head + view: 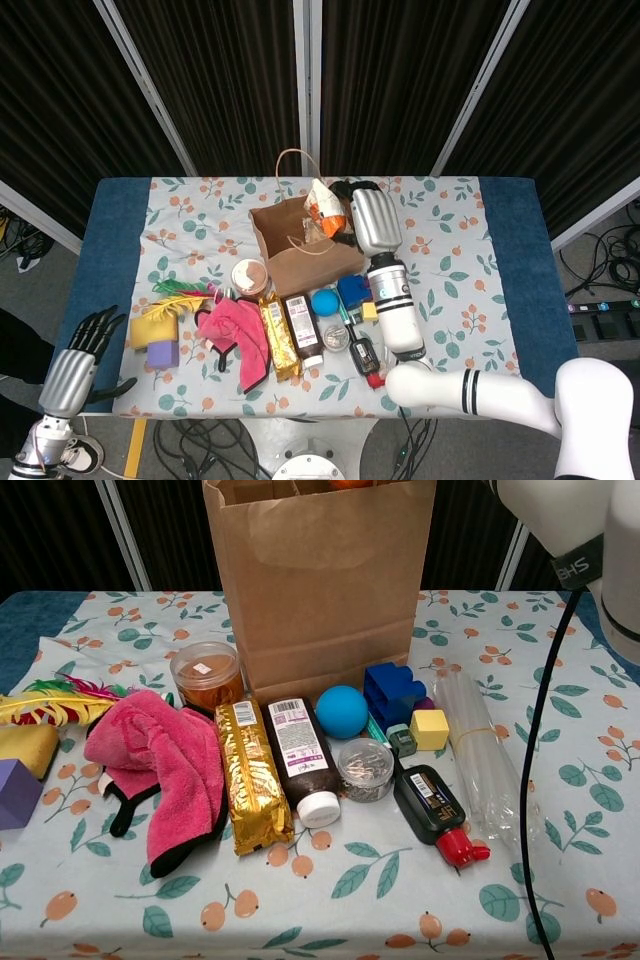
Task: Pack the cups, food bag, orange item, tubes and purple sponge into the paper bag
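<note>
My right hand grips the orange item above the paper bag mouth; my left hand, fingers spread and empty, hangs over the table's front-left corner.

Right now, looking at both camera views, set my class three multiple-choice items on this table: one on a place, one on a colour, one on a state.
1. Where is the blue ball?
A. inside the paper bag
B. on the table in front of the paper bag
C. on the pink cloth

2. What colour is the cap of the black bottle?
A. red
B. white
C. green

3. What is the right hand doing?
A. lying flat on the table
B. pressing on the blue block
C. holding the orange item over the open paper bag

Answers:
1 B: the chest view shows the ball on the cloth-covered table, just before the paper bag.
2 A: a red cap sits at the bottle's near end.
3 C: the head view shows the orange item at the hand, above the bag's mouth.
</note>
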`<move>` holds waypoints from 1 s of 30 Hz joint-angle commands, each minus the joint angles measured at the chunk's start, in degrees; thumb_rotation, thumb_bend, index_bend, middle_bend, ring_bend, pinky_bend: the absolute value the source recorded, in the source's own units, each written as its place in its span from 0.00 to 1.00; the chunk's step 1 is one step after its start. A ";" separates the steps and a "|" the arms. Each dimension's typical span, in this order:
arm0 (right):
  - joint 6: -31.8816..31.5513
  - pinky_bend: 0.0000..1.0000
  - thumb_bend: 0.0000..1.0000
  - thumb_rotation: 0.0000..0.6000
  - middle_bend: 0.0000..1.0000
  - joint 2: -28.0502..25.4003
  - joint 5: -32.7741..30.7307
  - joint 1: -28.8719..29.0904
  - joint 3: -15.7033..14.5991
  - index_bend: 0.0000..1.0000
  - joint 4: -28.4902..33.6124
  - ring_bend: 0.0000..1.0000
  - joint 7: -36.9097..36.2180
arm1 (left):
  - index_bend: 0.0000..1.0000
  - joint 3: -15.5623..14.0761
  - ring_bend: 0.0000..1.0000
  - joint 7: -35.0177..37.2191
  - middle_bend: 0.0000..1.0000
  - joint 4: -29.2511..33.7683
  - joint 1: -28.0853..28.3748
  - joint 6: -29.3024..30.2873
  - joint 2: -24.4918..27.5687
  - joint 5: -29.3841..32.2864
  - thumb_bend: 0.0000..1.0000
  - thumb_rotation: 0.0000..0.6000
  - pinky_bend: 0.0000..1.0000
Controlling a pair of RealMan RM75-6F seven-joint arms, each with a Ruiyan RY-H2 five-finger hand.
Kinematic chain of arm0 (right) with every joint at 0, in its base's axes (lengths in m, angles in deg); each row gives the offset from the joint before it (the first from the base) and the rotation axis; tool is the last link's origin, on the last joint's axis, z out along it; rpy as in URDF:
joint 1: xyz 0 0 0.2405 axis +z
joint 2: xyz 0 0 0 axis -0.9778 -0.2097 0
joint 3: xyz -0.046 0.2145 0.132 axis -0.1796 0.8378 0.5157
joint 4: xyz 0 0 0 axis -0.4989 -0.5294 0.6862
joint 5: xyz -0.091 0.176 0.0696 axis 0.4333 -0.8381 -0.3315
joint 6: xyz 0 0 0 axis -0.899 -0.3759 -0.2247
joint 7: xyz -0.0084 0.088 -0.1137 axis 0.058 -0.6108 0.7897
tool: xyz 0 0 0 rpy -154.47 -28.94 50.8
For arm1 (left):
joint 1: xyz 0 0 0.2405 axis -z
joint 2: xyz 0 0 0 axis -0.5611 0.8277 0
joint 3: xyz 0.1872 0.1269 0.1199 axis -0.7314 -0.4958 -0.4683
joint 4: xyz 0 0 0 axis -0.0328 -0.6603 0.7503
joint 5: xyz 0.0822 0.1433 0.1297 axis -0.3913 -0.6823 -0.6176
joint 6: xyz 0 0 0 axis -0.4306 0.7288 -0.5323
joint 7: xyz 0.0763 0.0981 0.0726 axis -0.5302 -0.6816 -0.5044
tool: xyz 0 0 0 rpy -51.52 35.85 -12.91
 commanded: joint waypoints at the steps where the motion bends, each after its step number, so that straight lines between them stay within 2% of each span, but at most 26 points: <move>1: 1.75 0.28 0.26 1.00 0.47 -0.02 -2.47 0.68 0.85 0.47 0.17 0.38 0.29 | 0.09 0.07 0.03 -0.04 0.07 0.06 -0.03 0.24 0.03 -0.10 0.00 1.00 0.07; 3: 2.68 0.25 0.23 1.00 0.43 -0.28 -3.82 0.96 1.19 0.42 0.74 0.34 0.55 | 0.09 0.14 0.03 -0.03 0.07 0.12 0.00 0.28 -0.01 -0.09 0.00 1.00 0.07; 8: 4.68 0.12 0.02 1.00 0.31 -1.72 -4.52 0.76 1.46 0.23 2.87 0.19 -0.95 | 0.09 0.10 0.03 0.05 0.07 0.15 -0.01 0.14 -0.02 -0.04 0.00 1.00 0.07; 11: 4.84 0.06 0.00 1.00 0.26 -2.42 -4.00 0.43 1.67 0.15 3.57 0.14 -2.27 | 0.09 0.10 0.03 0.09 0.07 0.16 -0.05 0.21 0.01 -0.05 0.00 1.00 0.07; 13: 4.16 0.05 0.00 1.00 0.25 -2.80 -3.25 0.15 2.02 0.14 4.07 0.13 -3.12 | 0.09 0.11 0.03 0.19 0.07 0.16 -0.06 0.16 0.02 0.03 0.00 1.00 0.07; 18: -0.15 0.05 0.00 1.00 0.25 -5.53 2.95 -1.93 3.35 0.14 7.44 0.13 -6.26 | 0.09 0.08 0.03 0.29 0.07 0.21 -0.01 -0.01 0.02 0.04 0.00 1.00 0.07; 24: -8.66 0.05 0.00 1.00 0.24 -12.45 19.61 -8.13 4.45 0.12 9.31 0.13 -16.03 | 0.09 -0.15 0.03 0.01 0.07 0.25 0.15 -0.06 -0.18 -0.50 0.00 1.00 0.07; 25: -9.76 0.05 0.00 1.00 0.24 -13.64 21.97 -9.30 4.09 0.12 9.11 0.13 -17.48 | 0.09 -0.17 0.03 -0.06 0.07 0.26 0.18 -0.07 -0.21 -0.56 0.00 1.00 0.07; 27: -11.37 0.05 0.00 1.00 0.24 -16.92 28.03 -12.56 1.04 0.12 8.60 0.13 -19.87 | 0.09 -0.18 0.03 -0.19 0.07 0.25 0.15 -0.02 -0.22 -0.59 0.00 1.00 0.07; 30: -10.37 0.05 0.00 1.00 0.24 -23.36 37.25 -17.47 -7.14 0.12 7.86 0.13 -21.25 | 0.09 -0.13 0.03 -0.18 0.07 0.22 0.08 0.06 -0.15 -0.46 0.00 1.00 0.07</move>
